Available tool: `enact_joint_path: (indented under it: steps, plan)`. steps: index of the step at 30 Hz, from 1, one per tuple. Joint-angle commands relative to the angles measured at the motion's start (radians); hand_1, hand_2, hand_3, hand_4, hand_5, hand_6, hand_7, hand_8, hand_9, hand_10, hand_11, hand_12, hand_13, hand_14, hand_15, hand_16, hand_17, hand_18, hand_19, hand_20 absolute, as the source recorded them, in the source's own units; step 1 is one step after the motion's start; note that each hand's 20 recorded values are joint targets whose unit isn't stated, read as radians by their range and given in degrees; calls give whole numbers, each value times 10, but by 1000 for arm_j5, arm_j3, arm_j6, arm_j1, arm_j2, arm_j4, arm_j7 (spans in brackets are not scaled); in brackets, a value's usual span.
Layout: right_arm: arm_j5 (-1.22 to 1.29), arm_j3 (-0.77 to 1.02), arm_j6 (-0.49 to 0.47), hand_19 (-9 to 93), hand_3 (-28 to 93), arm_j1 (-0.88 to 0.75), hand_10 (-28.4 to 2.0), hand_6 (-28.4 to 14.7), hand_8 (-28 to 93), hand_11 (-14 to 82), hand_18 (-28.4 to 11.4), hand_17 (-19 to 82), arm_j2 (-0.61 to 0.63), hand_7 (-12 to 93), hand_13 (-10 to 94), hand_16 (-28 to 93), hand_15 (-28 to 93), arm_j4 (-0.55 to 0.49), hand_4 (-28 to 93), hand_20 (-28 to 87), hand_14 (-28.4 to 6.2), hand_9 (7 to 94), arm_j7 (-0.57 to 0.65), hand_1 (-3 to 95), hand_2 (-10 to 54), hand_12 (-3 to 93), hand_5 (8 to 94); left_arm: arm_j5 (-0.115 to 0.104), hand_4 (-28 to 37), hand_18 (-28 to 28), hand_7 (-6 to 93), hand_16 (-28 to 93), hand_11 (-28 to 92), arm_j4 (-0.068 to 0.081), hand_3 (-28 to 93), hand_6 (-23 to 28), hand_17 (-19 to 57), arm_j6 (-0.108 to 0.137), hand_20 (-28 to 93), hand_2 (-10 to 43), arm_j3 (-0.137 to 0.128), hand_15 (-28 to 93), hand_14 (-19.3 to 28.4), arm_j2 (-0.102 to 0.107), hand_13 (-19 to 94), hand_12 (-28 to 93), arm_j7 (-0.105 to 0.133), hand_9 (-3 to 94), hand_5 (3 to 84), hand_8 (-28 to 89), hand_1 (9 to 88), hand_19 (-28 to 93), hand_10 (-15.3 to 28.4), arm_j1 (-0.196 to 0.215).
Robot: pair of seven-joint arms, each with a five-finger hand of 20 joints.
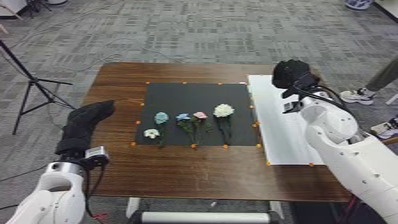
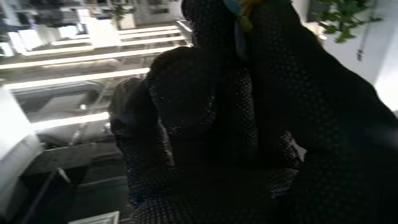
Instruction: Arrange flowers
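Pointing up and slightly bent, the fingers [image 2: 182,90] of the right hand [image 1: 291,75] are seen relaxed, not clenched. A blue-and-yellow patch [image 2: 242,11] is visible between the uppermost parts of the glove; whether it is gripped cannot be told. The hand is positioned over the far end of the white board [image 1: 289,142], presumably so that the mat [image 1: 191,95] is left accessible. The flowers, a small white [image 1: 151,133], a teal [image 1: 161,118], a blue [image 1: 183,117], a pink [image 1: 201,115] and a large white [image 1: 224,110], are laid on the mat, well apart from those fingers, towards the robot and to its left. Blooms are set away from the robot, stems towards it, probably for easy pickup. The left hand [image 1: 83,122], fingers extended, is held beside the table [image 1: 169,172], likely in waiting.
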Motion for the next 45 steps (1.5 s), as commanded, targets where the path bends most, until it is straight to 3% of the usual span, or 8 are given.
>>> enact_joint_path:
  steps: [1, 14, 27, 45]
  plan:
    - [-40, 54, -45, 799, 610, -148, -85, 37, -18, 52, -224, 399, -66, 277, 761, 368, 627, -154, -215, 587, -85, 920, 96, 625, -95, 323, 788, 1, -232, 96, 164, -24, 198, -15, 686, -7, 40, -12, 149, 36, -15, 176, 167, 5, 379, 98, -12, 518, 551, -91, 268, 46, 139, 17]
    - [-64, 45, -65, 801, 608, -229, -87, 35, -7, 49, -225, 399, -165, 264, 761, 369, 627, -173, -215, 584, -86, 921, 142, 626, -95, 322, 793, 6, -233, 96, 165, -24, 199, -13, 684, -6, 39, -18, 149, 37, -10, 175, 167, 12, 379, 98, -23, 517, 551, -91, 269, 44, 139, 5]
    - [-72, 12, -98, 803, 607, -278, -87, 37, -5, 48, -227, 399, -180, 264, 761, 369, 628, -198, -211, 583, -86, 921, 151, 625, -95, 322, 794, 7, -234, 95, 166, -24, 199, -19, 686, -7, 35, -21, 149, 36, -16, 175, 166, 15, 379, 98, -37, 517, 552, -92, 268, 42, 139, 17]
    - [-68, -12, -131, 807, 601, -272, -86, 35, 3, 49, -227, 392, -192, 274, 750, 373, 634, -194, -188, 582, -88, 912, 141, 596, -95, 324, 780, 8, -232, 96, 163, -22, 197, -11, 684, -6, 30, -42, 148, 38, -6, 173, 168, 22, 371, 98, -52, 512, 549, -90, 267, 43, 139, -1]
